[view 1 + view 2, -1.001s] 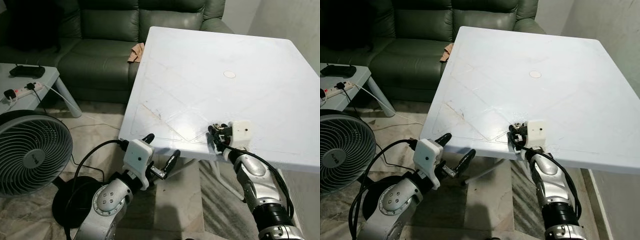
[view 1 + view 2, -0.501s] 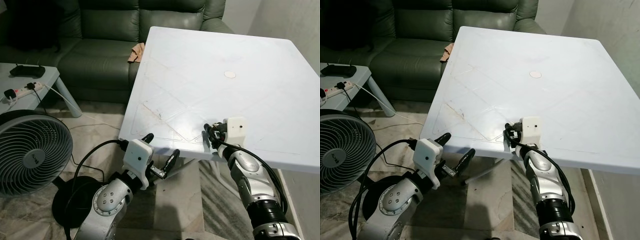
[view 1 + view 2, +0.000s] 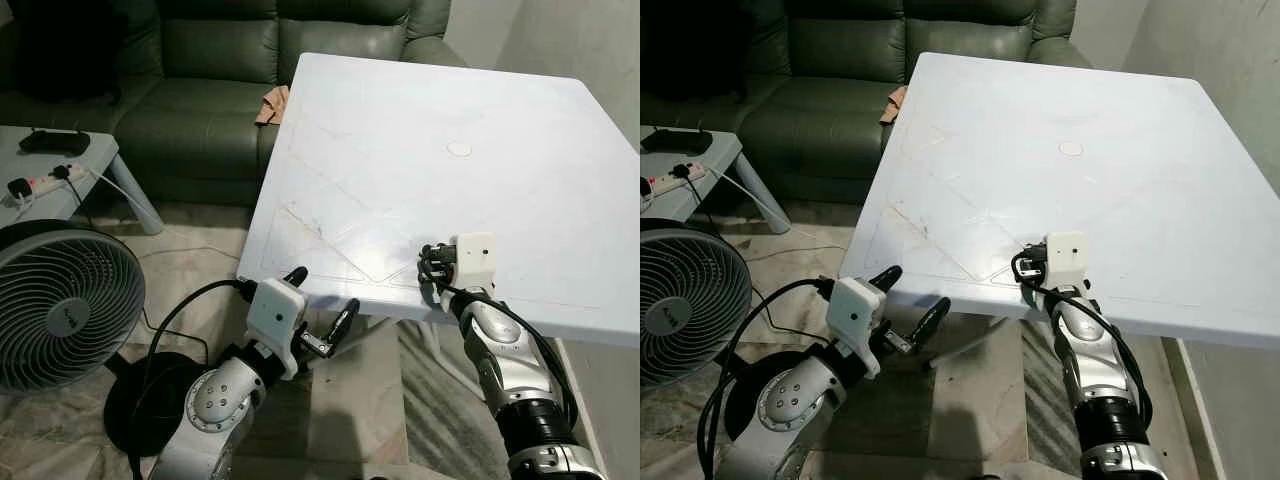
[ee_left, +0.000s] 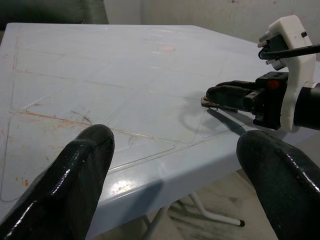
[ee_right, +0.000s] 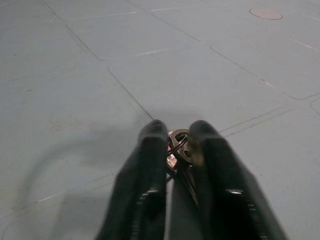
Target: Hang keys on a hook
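A small bunch of keys (image 5: pixel 178 145) on a metal ring sits pinched between the two black fingers of my right gripper (image 3: pixel 429 263), which is shut on it. That gripper hovers just above the white table (image 3: pixel 400 130), close to its near edge. In the left wrist view the keys (image 4: pixel 207 101) poke out at the tip of the right fingers, low over the tabletop. My left gripper (image 3: pixel 325 292) stands open with nothing in it, slightly above the table's near edge, by the left corner.
A faint round mark (image 3: pixel 459 149) lies on the tabletop. A dark green sofa (image 3: pixel 200 80) with a tan cloth (image 3: pixel 271 105) stands behind. At the left are a floor fan (image 3: pixel 60 310) and a side table (image 3: pixel 95 160) with a power strip.
My right gripper shifted slightly left and then back right over the table's near edge, staying shut on the keys. The left arm has not moved.
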Robot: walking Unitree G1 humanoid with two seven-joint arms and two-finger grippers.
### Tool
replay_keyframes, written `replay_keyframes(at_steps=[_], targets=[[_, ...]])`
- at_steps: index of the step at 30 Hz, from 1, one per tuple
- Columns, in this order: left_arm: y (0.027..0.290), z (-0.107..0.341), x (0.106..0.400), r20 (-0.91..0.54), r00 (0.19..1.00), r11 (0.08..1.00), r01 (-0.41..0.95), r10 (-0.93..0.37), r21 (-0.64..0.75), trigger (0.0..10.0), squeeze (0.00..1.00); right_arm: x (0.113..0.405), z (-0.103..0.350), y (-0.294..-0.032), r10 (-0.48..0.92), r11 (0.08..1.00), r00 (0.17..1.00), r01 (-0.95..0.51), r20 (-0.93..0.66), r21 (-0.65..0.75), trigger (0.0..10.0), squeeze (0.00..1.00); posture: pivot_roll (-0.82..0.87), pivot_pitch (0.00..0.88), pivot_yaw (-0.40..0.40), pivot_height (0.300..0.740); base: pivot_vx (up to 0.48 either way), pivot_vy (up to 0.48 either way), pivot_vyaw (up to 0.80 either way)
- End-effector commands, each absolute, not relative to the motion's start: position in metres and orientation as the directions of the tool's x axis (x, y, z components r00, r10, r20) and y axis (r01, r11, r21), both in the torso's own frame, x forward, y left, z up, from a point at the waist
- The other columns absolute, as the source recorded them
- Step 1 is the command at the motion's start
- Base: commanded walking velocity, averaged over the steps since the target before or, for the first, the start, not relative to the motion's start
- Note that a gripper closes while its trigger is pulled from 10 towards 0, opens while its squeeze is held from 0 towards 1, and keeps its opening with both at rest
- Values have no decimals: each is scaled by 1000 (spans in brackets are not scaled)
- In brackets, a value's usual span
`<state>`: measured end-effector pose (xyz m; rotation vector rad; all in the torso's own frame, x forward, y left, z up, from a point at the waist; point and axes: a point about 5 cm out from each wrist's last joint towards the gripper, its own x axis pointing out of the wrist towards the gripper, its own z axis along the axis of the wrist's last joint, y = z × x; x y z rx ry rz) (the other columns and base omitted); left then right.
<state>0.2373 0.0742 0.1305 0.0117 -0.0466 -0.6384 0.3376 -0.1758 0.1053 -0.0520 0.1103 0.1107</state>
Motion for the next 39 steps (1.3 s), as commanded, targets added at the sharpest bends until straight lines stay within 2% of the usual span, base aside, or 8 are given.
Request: replay_keyframes(at_steps=[1, 5, 7, 8, 9, 18, 19, 39], targets=[[74, 129, 235, 36, 800, 801, 599, -599, 27, 10000, 0, 339, 110, -176, 105, 993, 989, -110, -102, -45, 0, 0, 4, 129, -43, 740, 0, 0, 0], [74, 129, 235, 36, 800, 801, 599, -599, 28, 10000, 0, 337, 112, -173, 123, 991, 990, -127, -74, -50, 0, 0, 4, 128, -42, 740, 0, 0, 0], [74, 129, 235, 36, 799, 800, 599, -600, 27, 10000, 0, 339, 108, -173, 129, 991, 986, -131, -108, -5, 10000, 0, 4, 128, -42, 740, 0, 0, 0], [73, 129, 235, 36, 799, 800, 599, -600, 27, 10000, 0, 340, 109, -173, 139, 990, 985, -138, -100, 15, 10000, 0, 4, 128, -42, 740, 0, 0, 0], [73, 129, 235, 36, 799, 800, 600, -600, 27, 10000, 0, 340, 111, -173, 158, 987, 985, -155, -75, 45, 10000, 1000, 4, 128, -42, 740, 0, 0, 0], [73, 129, 235, 36, 799, 800, 600, -600, 28, 10000, 0, 340, 115, -176, 149, 989, 987, -148, -67, 20, 10000, 1000, 3, 127, -43, 740, 0, 0, 0], [73, 129, 235, 36, 799, 800, 600, -600, 28, 10000, 0, 340, 114, -177, 144, 990, 987, -144, -73, 10, 10000, 0, 3, 127, -43, 740, 0, 0, 0], [73, 129, 236, 39, 803, 804, 594, -595, 32, 10000, 0, 336, 108, -172, 225, 974, 968, -227, -114, 1, 10000, 0, 1, 133, -45, 740, 0, 0, 0]])
